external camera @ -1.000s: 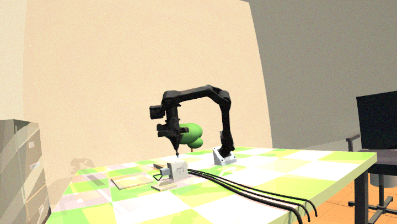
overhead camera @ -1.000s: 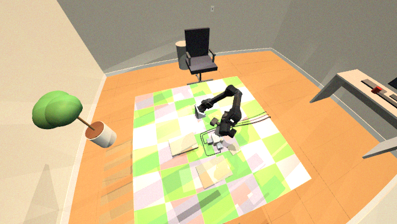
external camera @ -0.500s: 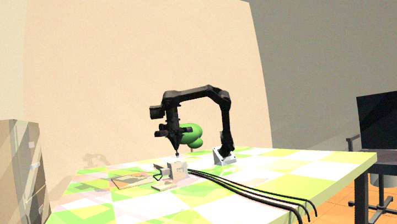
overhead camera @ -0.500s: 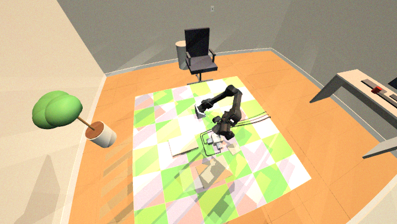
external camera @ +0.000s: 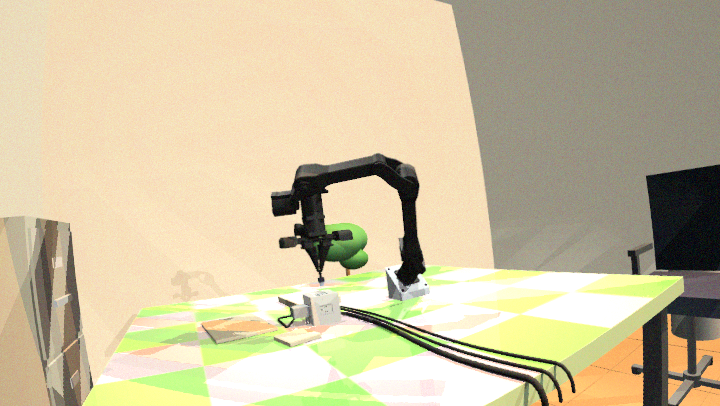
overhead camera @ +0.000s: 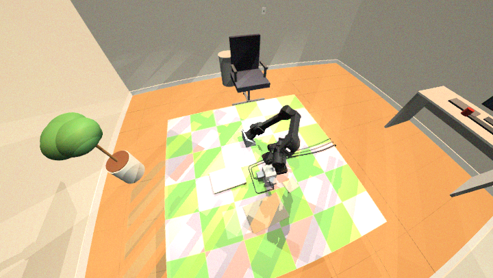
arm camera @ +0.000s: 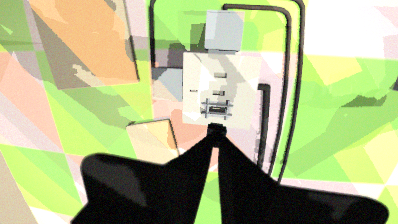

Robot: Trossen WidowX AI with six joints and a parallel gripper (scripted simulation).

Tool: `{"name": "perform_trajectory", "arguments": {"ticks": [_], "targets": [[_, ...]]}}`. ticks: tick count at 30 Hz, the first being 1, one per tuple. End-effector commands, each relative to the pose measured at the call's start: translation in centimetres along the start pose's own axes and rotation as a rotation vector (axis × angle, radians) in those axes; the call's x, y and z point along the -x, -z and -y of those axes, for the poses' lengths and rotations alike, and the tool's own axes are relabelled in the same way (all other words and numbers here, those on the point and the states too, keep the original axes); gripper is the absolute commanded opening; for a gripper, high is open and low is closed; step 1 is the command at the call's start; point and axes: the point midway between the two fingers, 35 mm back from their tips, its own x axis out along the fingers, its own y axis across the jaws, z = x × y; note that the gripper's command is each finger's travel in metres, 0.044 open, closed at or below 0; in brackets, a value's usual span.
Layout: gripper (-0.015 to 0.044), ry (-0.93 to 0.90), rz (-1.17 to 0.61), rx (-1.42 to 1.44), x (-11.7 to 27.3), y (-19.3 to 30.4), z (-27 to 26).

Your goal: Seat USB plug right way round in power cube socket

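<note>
My gripper points down and is shut on the small dark USB plug, whose body sits at the fingertips. The plug is out of the socket, a little above the top of the white power cube. In the wrist view the fingertips overlap the cube's near edge, just below a slot with silver metal rails, which appears to be the USB socket. Other narrow slots lie on the top beyond it. Which way round the plug faces cannot be told; its tip is hidden in the wrist view.
Grey plugs stick out of the cube's sides. Black cables loop around it and run off the table. A large tan board, a small tan block and a pale slab lie nearby.
</note>
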Motion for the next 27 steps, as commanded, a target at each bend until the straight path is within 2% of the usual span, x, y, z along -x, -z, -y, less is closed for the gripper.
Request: {"name": "perform_trajectory", "arguments": {"ticks": [1, 27], "targets": [[0.0, 0.001, 0.001, -0.023, -0.02, -0.02, 0.03], [0.0, 0.0, 0.006, -0.005, -0.21, -0.1, -0.02]]}}
